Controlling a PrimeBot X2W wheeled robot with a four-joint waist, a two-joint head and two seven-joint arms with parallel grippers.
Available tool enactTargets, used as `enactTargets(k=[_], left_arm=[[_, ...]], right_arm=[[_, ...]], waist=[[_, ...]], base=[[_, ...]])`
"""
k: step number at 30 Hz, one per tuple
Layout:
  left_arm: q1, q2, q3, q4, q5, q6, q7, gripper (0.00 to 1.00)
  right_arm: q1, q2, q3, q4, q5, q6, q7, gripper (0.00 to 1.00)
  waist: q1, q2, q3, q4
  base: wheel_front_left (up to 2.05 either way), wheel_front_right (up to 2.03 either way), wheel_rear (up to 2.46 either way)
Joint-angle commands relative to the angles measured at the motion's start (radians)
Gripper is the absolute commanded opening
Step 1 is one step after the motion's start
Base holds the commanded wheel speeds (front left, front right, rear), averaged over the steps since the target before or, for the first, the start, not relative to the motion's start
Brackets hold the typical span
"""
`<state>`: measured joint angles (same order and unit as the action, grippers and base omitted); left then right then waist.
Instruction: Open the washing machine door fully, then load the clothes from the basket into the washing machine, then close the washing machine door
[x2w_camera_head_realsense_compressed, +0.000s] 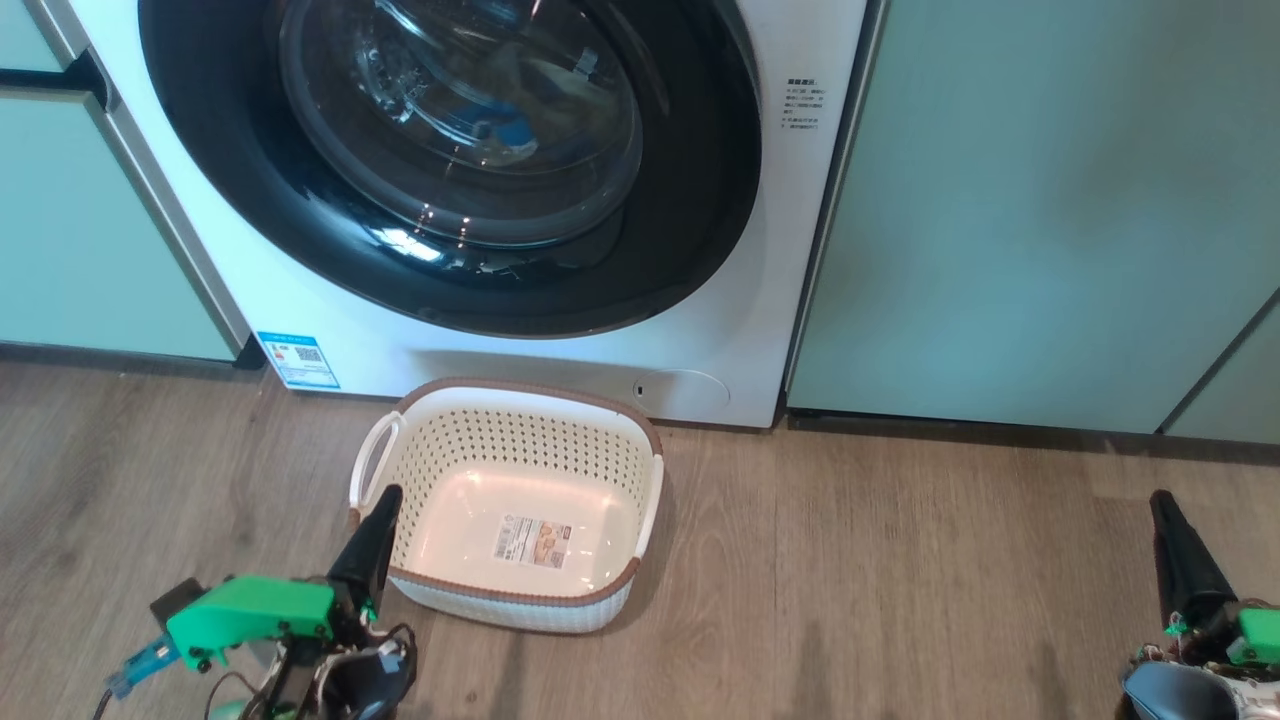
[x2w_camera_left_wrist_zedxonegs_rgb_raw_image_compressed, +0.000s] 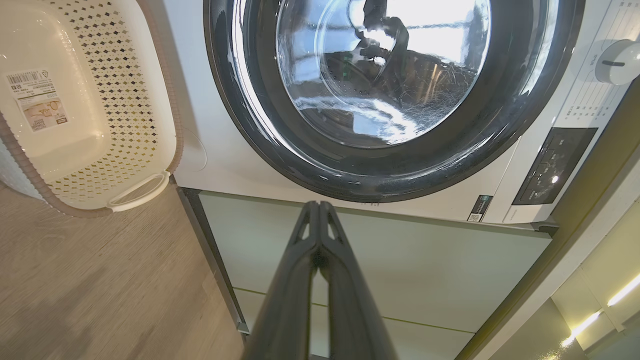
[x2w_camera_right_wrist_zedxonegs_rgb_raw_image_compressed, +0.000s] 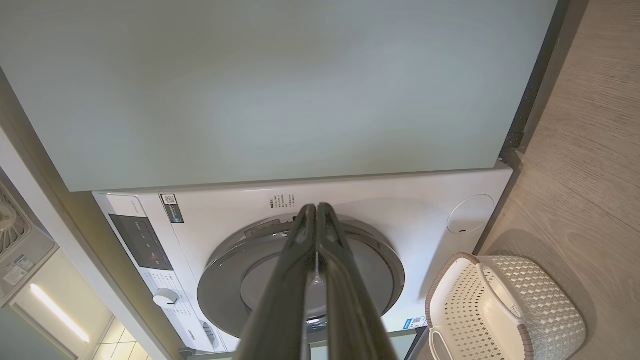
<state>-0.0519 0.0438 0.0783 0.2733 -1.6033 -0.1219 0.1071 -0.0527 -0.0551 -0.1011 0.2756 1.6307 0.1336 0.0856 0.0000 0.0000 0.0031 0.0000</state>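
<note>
The washing machine (x2w_camera_head_realsense_compressed: 330, 310) fills the top of the head view, and its door (x2w_camera_head_realsense_compressed: 220, 150) lies shut against the front. The basket (x2w_camera_head_realsense_compressed: 520, 388) stands on the floor just before the machine; its bare bottom shows a paper label and no cloth. The clothes are hidden; a small blue patch behind the door glass is too unclear to name. My left gripper (x2w_camera_head_realsense_compressed: 385, 495) is shut and holds nothing, its tip beside the basket's near left corner. My right gripper (x2w_camera_head_realsense_compressed: 1160, 498) is shut and holds nothing, low at the far right. The left wrist view shows the door (x2w_camera_left_wrist_zedxonegs_rgb_raw_image_compressed: 250, 100) and the basket (x2w_camera_left_wrist_zedxonegs_rgb_raw_image_compressed: 125, 100).
Pale green cabinet panels flank the machine on the right (x2w_camera_head_realsense_compressed: 1050, 200) and on the left (x2w_camera_head_realsense_compressed: 80, 230). Wood-look floor (x2w_camera_head_realsense_compressed: 900, 580) stretches between the basket and my right gripper. In the right wrist view the machine's control panel (x2w_camera_right_wrist_zedxonegs_rgb_raw_image_compressed: 140, 240) and dial show.
</note>
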Motion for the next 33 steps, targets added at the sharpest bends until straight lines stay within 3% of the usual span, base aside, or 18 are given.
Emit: enactTargets(k=[1,33], left_arm=[[-0.056,0.006,0.036,-0.028,-0.004,-0.009,0.007,0.00],[-0.056,0.006,0.036,-0.028,-0.005,-0.009,0.007,0.00]], right_arm=[[-0.053,-0.013,0.013,-0.032,-0.001,-0.003,0.007,0.00],[-0.054,-0.007,0.003,-0.032,-0.009,-0.003,0.015,0.00]], waist=[[0.0000,0.0000,0.000,0.000],[0.0000,0.0000,0.000,0.000]], base=[[0.00,0.00,0.00],[0.00,0.00,0.00]])
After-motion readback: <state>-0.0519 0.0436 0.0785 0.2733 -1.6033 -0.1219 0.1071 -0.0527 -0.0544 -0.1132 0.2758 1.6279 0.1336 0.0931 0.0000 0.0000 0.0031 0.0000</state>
